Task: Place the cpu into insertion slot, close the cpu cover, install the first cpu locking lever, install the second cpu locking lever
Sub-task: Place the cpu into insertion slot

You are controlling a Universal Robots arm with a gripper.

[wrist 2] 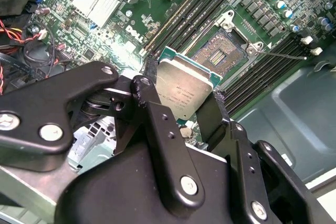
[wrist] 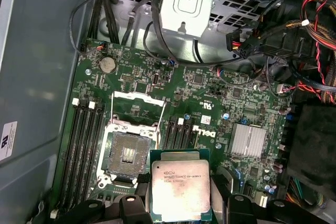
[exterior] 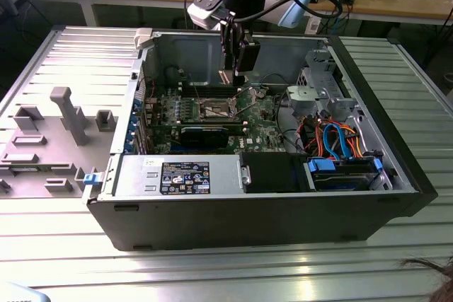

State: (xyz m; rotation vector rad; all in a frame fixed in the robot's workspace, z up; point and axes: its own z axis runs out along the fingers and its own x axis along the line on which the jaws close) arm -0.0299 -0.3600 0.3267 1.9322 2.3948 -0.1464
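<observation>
My gripper (wrist 2: 181, 97) is shut on the cpu (wrist 2: 185, 88), a thin square chip with a pale silvery face, its two black fingers pinching opposite edges. In the first wrist view the cpu (wrist: 180, 186) hangs above the green board, beside the insertion slot (wrist: 127, 153) and apart from it. The slot's dark centre is bare. The cpu cover (wrist: 137, 95), a silvery frame, stands swung open past the slot's far edge. A thin metal lever (wrist 2: 283, 55) sticks out beside the insertion slot (wrist 2: 218, 56). In the exterior view the gripper (exterior: 233, 77) hovers over the slot (exterior: 216, 109) inside the open computer case.
Long black memory slots (wrist: 84, 150) flank the socket on both sides. A silver heatsink (wrist: 249, 141) sits on the board. A drive cage (exterior: 322, 93) with coloured cables (exterior: 333, 139) and the power supply (exterior: 177, 175) crowd the case. Grey fixtures (exterior: 49, 125) lie at the exterior view's left.
</observation>
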